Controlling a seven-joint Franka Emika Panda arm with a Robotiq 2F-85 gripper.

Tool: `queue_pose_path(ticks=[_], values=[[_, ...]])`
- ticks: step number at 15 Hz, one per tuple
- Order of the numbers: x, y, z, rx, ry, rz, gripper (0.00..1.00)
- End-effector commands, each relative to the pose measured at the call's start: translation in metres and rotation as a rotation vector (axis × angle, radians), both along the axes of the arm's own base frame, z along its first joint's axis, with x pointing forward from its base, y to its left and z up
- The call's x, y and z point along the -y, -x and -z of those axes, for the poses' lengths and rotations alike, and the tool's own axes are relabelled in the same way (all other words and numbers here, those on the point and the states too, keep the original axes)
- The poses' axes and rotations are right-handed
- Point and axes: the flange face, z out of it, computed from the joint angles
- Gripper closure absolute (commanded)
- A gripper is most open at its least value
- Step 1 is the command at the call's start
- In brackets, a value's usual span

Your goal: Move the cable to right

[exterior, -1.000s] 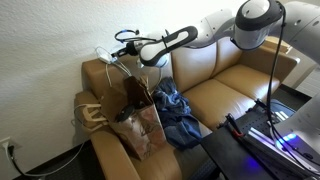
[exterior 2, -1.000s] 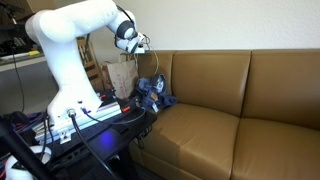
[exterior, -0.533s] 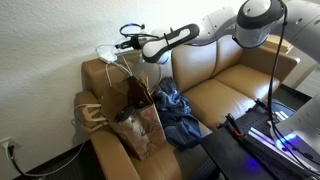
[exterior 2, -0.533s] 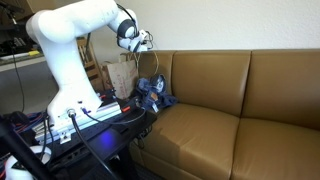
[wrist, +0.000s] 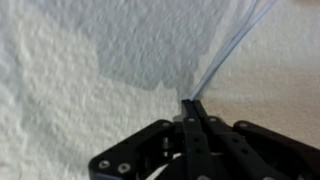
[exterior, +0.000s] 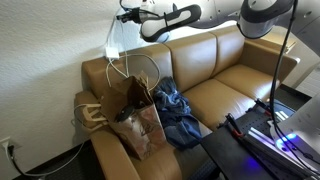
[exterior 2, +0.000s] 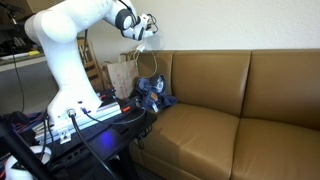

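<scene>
Pincer: in the wrist view your gripper point(wrist: 193, 104) has its jaws pressed together, with a thin strand of the cable point(wrist: 226, 52) pinched between them and running off toward 1 o'clock

Change: you have raised the gripper point(exterior: 126, 14) from about the height of the sofa back to high up against the wall, and the cable has come up with it

Cable: the cable point(exterior: 110, 45) hangs from the pincer toward 6 o'clock in slack loops, the lowest reaching down near the mouth of the paper bag point(exterior: 137, 118); you cannot tell whether its plug end is out of the bag

Meaning: the lift looks mostly done, while the carry to the right is not yet begun

Paper bag: it stands at the end of the sofa point(exterior: 225, 85), at 6 o'clock under the pincer; its rim and rope handles are where the trailing loops could catch

Blue clothes point(exterior: 176, 108): heaped just beside the bag at 3 o'clock, lying in the sideways path, so keep the loops high over them

Open seat: bare cushions lie past the clothes toward 3 o'clock, a likely place to set down

Wall point(wrist: 90, 60): close behind the pincer, leaving little room backward

Outlet point(exterior: 10, 148): low at 8 o'clock with a dark cord, well apart from your cable
</scene>
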Motion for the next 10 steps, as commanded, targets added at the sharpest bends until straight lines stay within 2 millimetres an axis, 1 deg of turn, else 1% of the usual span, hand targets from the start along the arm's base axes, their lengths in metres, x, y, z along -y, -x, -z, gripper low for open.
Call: queue_pose_path(ticks=[1, 2, 3, 4, 5, 6, 7, 8, 9, 10], values=[[0.012, -0.016, -0.074, 0.160, 0.010, 0.075, 0.99], [0.021, -0.005, -0.074, 0.174, 0.011, 0.096, 0.99], [0.017, -0.019, -0.087, 0.176, 0.005, 0.099, 0.99], [0.013, -0.017, -0.090, 0.177, 0.003, 0.109, 0.99], [0.017, -0.020, -0.084, 0.167, -0.006, 0.119, 0.99], [0.015, -0.019, -0.085, 0.162, -0.012, 0.127, 0.99], [0.012, -0.017, -0.087, 0.153, -0.032, 0.130, 0.73], [0.018, -0.018, -0.067, 0.093, -0.048, 0.121, 0.72], [0.014, -0.012, -0.043, 0.014, -0.064, 0.111, 0.68], [0.015, -0.006, -0.021, -0.051, -0.067, 0.099, 0.64]])
